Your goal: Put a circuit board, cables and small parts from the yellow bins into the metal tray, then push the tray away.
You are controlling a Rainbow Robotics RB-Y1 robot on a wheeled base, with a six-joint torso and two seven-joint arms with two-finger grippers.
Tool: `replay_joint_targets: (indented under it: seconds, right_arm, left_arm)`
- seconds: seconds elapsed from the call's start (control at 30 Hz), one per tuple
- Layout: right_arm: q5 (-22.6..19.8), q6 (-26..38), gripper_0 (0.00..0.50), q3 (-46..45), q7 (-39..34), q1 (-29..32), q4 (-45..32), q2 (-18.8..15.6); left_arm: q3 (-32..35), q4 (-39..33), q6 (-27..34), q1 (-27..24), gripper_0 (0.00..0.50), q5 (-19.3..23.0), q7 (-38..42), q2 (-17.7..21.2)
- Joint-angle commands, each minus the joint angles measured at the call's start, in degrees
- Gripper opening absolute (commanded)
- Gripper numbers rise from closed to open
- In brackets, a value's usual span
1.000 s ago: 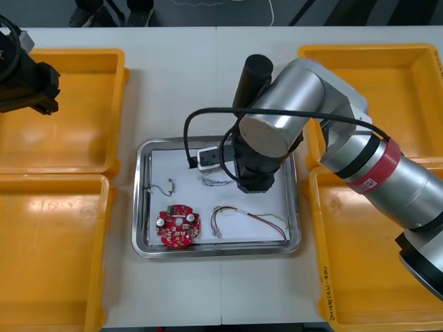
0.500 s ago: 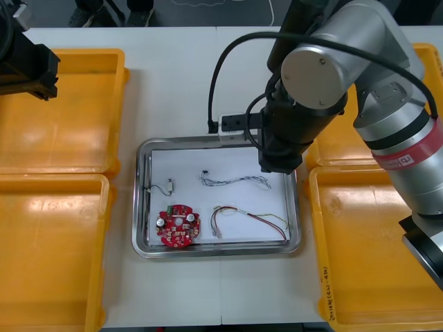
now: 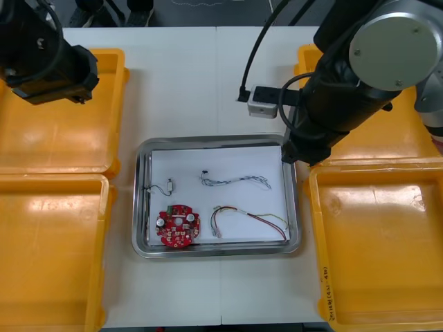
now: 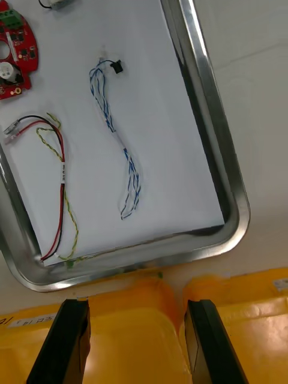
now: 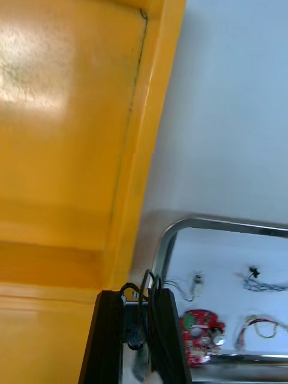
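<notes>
The right hand point(image 3: 296, 151) has pulled up and out of the metal tray point(image 3: 140, 207) within the last second. It now hangs over the tray's right rim, above the seam between the two right yellow bins point(image 3: 374, 263). Its fingers stand wide apart with nothing between them. Just ahead of those fingers, inside the tray, lies the twisted blue and white cable point(image 4: 120, 144), stretched loose on the white liner and clear of the hand. That delivery looks finished.

Farther from the hand in the tray sit the red and yellow cable point(image 3: 249, 221), the round red circuit board point(image 3: 178, 227) and a small metal part point(image 3: 168, 186).

The left hand point(image 5: 138, 294) hovers over the far left bin point(image 3: 69, 131), with the tray off to its side. Its fingers are closed on what looks like a looped black cable point(image 5: 146, 282). I judge this to be the next item to go in, and the push across the bench is not yet done.
</notes>
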Motion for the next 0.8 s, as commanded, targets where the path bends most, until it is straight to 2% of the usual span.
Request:
replay_joint_targets:
  seconds: [0.03,0.2,0.33,0.6,0.8]
  right_arm:
    - [-0.9,0.2,0.46,-4.8,-2.5,2.6,-4.6,-5.4]
    - [-1.4,0.2,0.458,-6.8,-3.2,5.0,-5.1,-9.1]
    - [-1.7,0.2,0.46,-10.4,-3.6,8.2,-5.1,-11.2]
    - [-0.6,0.2,0.459,-15.1,-4.9,13.6,-5.1,-13.5]
    - [-1.4,0.2,0.46,-20.0,-12.3,18.7,-5.6,-14.2]
  left_arm:
    - [-3.4,-4.6,0.4,0.4,0.0,0.4,2.4,-2.2]
    - [-8.3,-7.2,0.4,0.4,0.0,-0.7,6.0,-3.4]
    - [-11.5,-7.8,0.4,0.4,0.0,-2.7,6.9,-6.0]
    - [-14.1,-9.0,0.4,3.6,0.0,-9.1,7.2,-12.0]
    - [-17.0,-10.1,0.4,7.9,0.0,-15.6,6.6,-16.2]
